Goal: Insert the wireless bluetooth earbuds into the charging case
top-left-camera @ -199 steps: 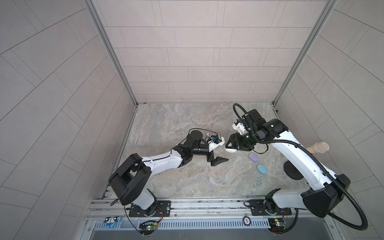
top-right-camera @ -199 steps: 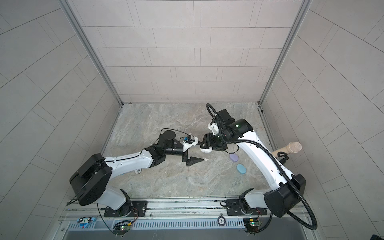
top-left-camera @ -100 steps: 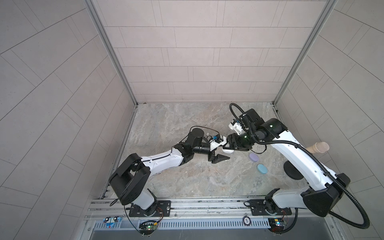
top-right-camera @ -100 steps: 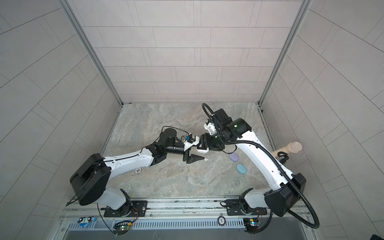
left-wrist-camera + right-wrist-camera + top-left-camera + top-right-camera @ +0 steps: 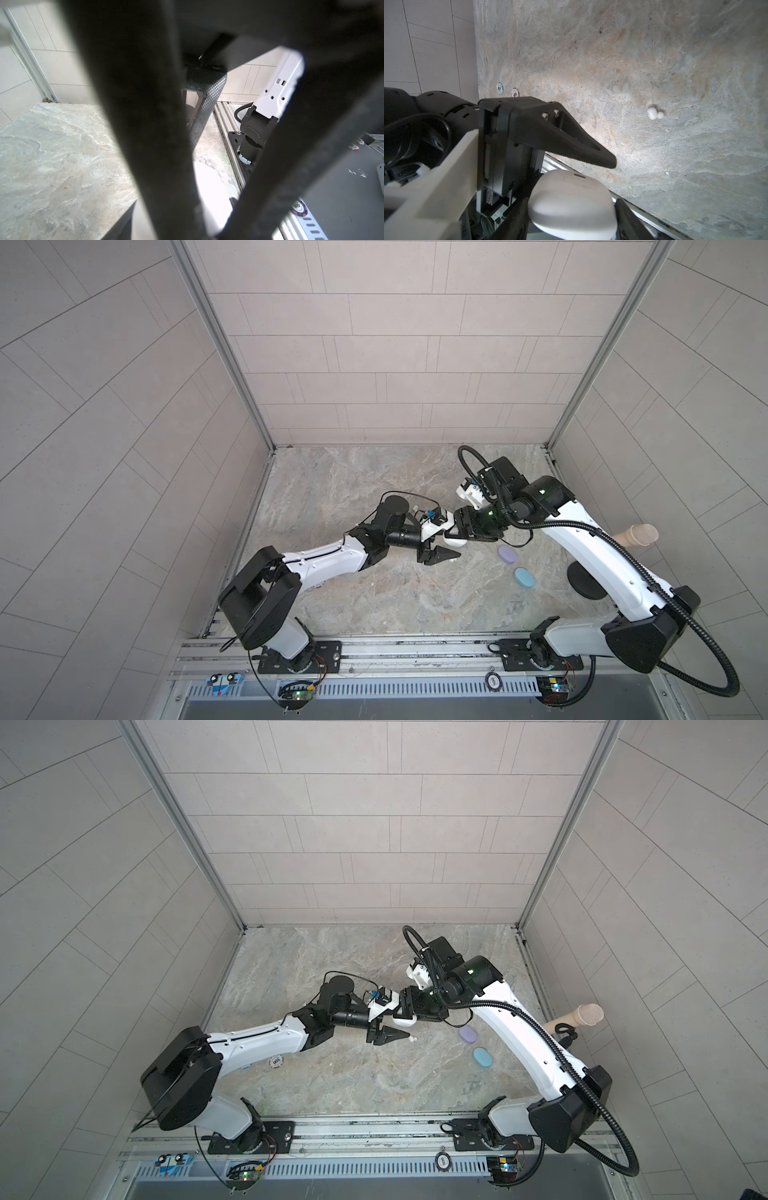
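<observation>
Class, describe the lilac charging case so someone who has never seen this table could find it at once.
On the marbled table, look just beside the white link of the right arm, where two small closed oval cases lie near each other, not touching. The lilac charging case is the one nearer the back wall. Its neighbour, the light blue case, lies nearer the front.

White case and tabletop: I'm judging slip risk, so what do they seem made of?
The white case looks like smooth matte plastic: soft even sheen, moulded seam. The tabletop looks like veined stone or stone-print laminate: mottled grey-tan, dull.
</observation>
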Robot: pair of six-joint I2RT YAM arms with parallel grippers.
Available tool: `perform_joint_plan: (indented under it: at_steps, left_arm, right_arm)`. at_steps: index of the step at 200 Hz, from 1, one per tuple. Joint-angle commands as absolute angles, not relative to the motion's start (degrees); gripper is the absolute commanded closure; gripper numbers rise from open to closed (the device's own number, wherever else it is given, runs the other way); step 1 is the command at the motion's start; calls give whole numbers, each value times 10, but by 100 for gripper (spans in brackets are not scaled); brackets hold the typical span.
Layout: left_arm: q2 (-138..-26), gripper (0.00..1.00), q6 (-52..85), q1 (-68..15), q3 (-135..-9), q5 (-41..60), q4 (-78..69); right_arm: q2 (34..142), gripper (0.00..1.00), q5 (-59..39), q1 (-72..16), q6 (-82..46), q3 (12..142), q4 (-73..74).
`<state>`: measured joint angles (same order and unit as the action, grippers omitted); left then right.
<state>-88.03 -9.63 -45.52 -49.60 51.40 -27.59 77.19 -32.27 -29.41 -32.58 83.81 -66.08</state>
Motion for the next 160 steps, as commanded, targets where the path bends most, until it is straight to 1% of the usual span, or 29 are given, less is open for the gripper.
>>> perform_joint_plan:
  at_steps: [1, 39, 61, 82, 160]
  left_arm:
    - [-876, 35, -80, -460, -507, 522, -304]
    - [-879, 41, -73, -460, -506, 521, -312]
    - [-878, 47, -72, -460, -505, 521, -311]
    - [-877, 50, -72, -459, -505, 521, -310]
    - [-872, 68, -75, -460, -502, 519, -303]
  right_arm:
    - [773, 41, -332, -301, -325, 846, -654]
    - [770, 41, -334, -302, -331, 844, -647]
    - [769, 41, -335, -302, -332, 846, -648]
    - [769, 41, -339, -303, -335, 845, -645]
    - [766, 40, -340, -303, -342, 846, -639]
